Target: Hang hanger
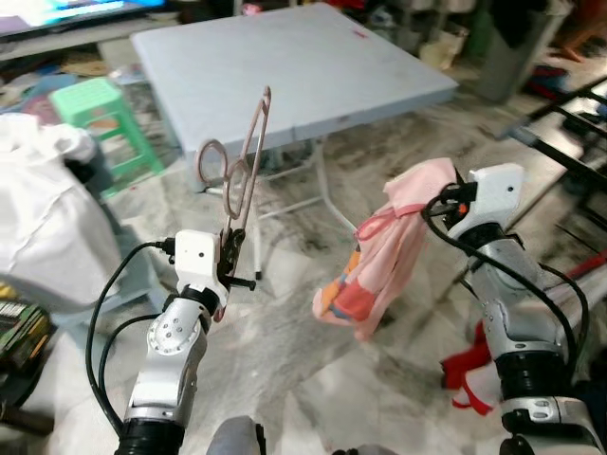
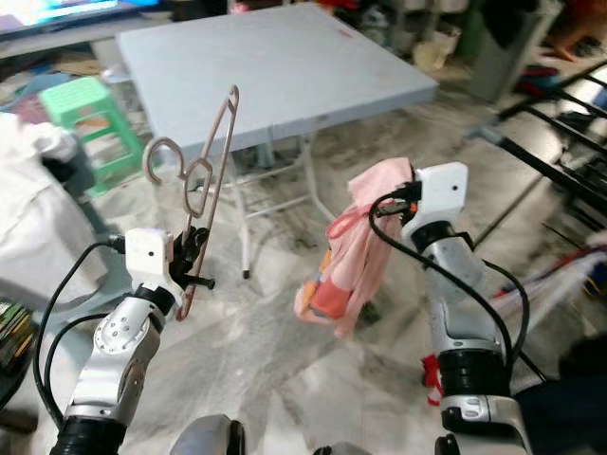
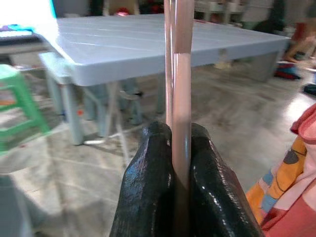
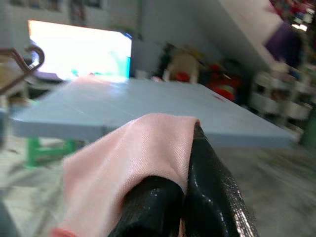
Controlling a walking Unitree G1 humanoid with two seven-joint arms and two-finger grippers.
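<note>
Left gripper (image 1: 230,248) pinches the hanger (image 1: 245,171) upright; right gripper (image 1: 446,201), beside it, clamps the pink garment (image 1: 389,248), which should likely be threaded slowly.

A pale pink hanger (image 1: 245,161), a pink garment (image 1: 394,248) showing orange and blue patches, a light blue folding table (image 1: 285,66), and a green stool (image 1: 100,118) at upper left are showing.

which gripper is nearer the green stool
Left. The left gripper, holding the hanger, is on the green stool's side; the right gripper, holding the pink garment, is farther across.

Grey folding table (image 1: 285,66), green stool (image 1: 100,118) beside it, marbled floor (image 1: 313,379).
</note>
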